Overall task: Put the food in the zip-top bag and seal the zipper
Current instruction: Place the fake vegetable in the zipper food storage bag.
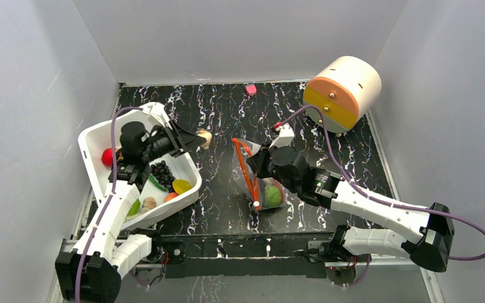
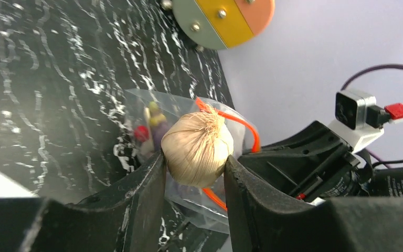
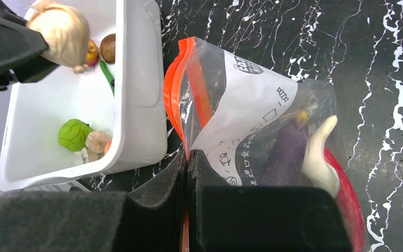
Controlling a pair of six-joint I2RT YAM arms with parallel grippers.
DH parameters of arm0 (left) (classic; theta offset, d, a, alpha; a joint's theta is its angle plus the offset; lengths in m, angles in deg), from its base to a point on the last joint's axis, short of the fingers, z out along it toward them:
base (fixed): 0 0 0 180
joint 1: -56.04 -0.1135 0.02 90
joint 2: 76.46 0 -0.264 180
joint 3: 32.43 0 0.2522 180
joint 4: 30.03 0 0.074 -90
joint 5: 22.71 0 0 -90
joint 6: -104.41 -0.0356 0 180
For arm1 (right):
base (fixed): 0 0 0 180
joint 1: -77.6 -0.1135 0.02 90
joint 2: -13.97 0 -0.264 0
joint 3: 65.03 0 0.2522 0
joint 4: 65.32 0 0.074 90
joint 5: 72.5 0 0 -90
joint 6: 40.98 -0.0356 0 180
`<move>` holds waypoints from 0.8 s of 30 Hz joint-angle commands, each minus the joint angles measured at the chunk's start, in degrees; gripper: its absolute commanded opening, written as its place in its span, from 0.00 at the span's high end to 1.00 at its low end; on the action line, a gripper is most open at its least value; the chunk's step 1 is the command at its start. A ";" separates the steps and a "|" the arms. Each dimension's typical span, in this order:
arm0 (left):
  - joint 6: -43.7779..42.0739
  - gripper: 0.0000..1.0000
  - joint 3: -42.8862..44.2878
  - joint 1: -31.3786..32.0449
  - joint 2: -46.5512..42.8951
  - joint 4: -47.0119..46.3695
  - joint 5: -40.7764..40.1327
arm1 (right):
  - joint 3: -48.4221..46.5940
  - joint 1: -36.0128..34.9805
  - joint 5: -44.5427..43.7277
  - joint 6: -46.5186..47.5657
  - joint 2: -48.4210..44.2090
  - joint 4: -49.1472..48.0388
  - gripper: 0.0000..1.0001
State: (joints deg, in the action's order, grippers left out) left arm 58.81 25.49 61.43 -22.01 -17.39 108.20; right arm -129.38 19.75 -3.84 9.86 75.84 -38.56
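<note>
The left gripper's point(image 2: 194, 158) two dark fingers point(image 2: 147, 184) fill the bottom of the left wrist view, partly parted and clamped on a pale garlic point(image 2: 197, 144) that fills the gap between them. From above, the garlic hangs in the air just right of the white tub's point(image 1: 91, 142) right rim, on the side facing the bag point(image 1: 262, 183) and apart from it. The right gripper point(image 3: 188, 157) is fully closed, pinching the bag's clear wall right beside the zipper point(image 3: 174, 84). It holds the bag up in the middle of the black marbled table point(image 1: 215, 120). The orange-red strip is on the bag's left side, running from far to near, with its white end piece point(image 1: 256, 204) at the near end. The two halves of the strip stand apart, so the mouth gapes towards the tub. Inside the bag lie a green fruit point(image 1: 271, 194), a purple eggplant point(image 3: 286, 152), a white curved piece point(image 3: 320, 152) and something red point(image 3: 349, 202) at the bottom. The tub sits at the left of the table and holds black grapes point(image 1: 162, 172), a red fruit point(image 1: 107, 156), a yellow piece point(image 1: 181, 185), a green leafy ball point(image 3: 74, 134) and a mushroom point(image 3: 97, 140). At the far right stands an orange-and-cream drum point(image 1: 341, 91), and a small pink bit point(image 1: 251, 89) lies at the far edge.
</note>
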 commanded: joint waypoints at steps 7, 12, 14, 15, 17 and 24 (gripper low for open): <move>9.32 0.81 -2.07 14.41 5.44 -13.61 -5.21 | -3.34 0.12 0.81 -1.79 -2.02 -4.82 1.00; 8.49 0.82 0.01 21.08 7.94 -10.21 -10.32 | -3.00 0.10 0.55 -2.14 -2.60 -4.99 1.00; 8.69 0.82 0.21 23.03 8.38 -7.83 -12.79 | -2.96 0.11 0.03 -2.39 -2.79 -5.00 1.00; 8.98 0.82 -0.14 23.88 8.43 -7.93 -13.38 | -2.98 0.10 -0.09 -2.39 -2.80 -5.00 1.00; 10.05 0.82 -1.12 25.82 8.14 -9.30 -14.66 | -2.73 0.16 0.25 -2.37 -2.97 -5.33 1.00; 9.37 0.81 -0.24 29.15 11.05 -9.13 -16.93 | -0.67 0.10 2.53 -2.59 -3.77 -7.87 1.00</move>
State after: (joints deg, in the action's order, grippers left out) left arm 68.43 24.22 89.21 -12.13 -26.49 93.49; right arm -129.36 19.75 -2.49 8.03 74.09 -40.44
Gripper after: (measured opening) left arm 0.389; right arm 0.009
